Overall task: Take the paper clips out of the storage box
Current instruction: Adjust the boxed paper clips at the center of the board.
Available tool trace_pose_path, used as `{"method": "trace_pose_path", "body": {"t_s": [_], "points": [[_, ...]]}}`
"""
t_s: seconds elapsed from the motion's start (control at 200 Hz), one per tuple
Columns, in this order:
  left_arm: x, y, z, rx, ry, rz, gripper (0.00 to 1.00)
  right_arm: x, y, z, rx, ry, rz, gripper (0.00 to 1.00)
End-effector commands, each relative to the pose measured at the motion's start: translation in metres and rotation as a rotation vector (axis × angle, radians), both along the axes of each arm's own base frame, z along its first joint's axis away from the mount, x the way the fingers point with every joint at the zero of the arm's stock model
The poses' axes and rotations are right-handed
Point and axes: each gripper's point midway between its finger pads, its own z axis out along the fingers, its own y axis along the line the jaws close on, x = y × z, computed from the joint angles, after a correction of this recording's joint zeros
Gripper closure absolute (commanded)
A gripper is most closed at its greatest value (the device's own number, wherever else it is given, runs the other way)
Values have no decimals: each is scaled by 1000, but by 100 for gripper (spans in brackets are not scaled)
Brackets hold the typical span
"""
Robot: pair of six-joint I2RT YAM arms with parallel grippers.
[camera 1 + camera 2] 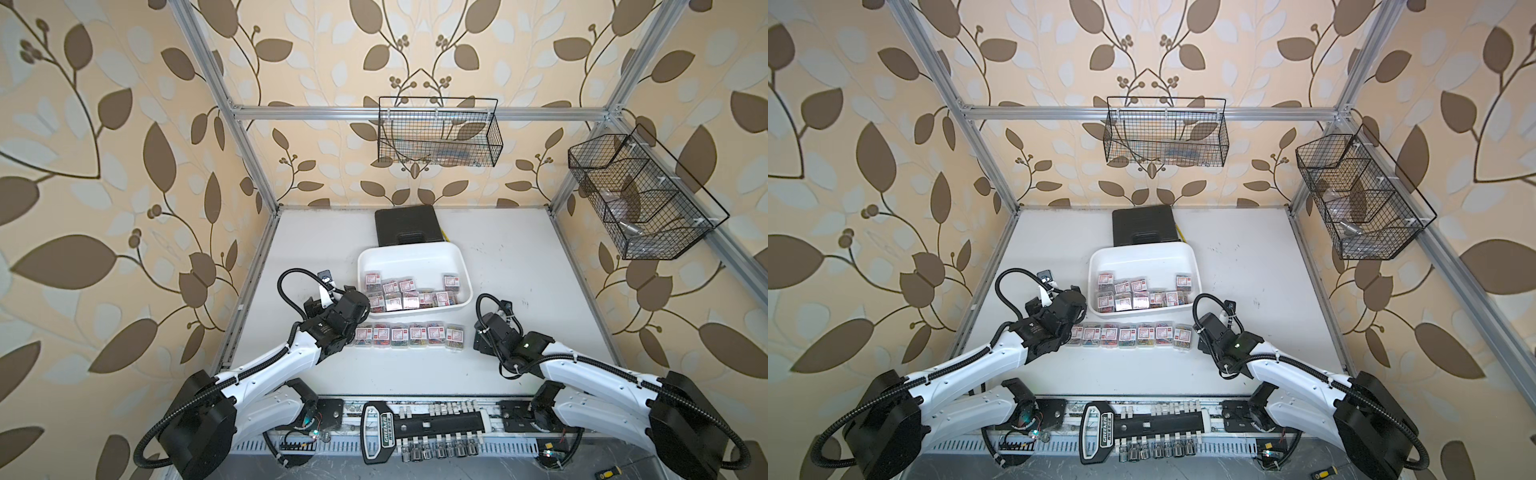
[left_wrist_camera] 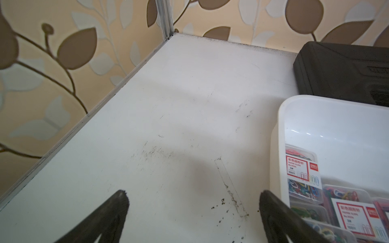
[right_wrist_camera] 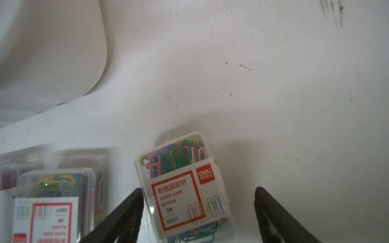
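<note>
Clip box point(image 3: 183, 185) between parted right jaws, ungripped; left jaws wide, empty, beside storage box point(image 2: 281, 126)

**A:** What encloses the place?

**B:** Walls point(image 1: 104, 166) papered cream, with brown and pale grey leaves on dark stems. In both top views they fill the left, top and right of the frame. An aluminium frame point(image 1: 311, 111) crosses the upper middle, with posts at the corners.

**A:** Anything hung on it?

**B:** A black wire basket point(image 1: 440, 133) on the rail at upper centre. A second wire basket point(image 1: 640, 195), split into compartments, is at the right.

**A:** And below?

**B:** A white surface point(image 1: 519, 270) in the lower middle, scuffed with dark marks point(image 2: 155, 151) in the left wrist view. The light is soft and the shadows faint.
</note>
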Motion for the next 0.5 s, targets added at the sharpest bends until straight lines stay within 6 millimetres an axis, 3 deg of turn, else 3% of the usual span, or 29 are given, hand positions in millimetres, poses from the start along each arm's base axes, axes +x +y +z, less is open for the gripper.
{"method": "trace_pose_path", "body": {"t_s": [0.0,0.295,0.495], "points": [[0,6,4,-11,-24,33,1,6,4,1,26,-7,15,17],[0,6,5,-12,-28,35,1,5,22,0,162,-32,22,32],[0,6,5,-11,-28,35,1,6,35,5,242,-76,17,35]]}}
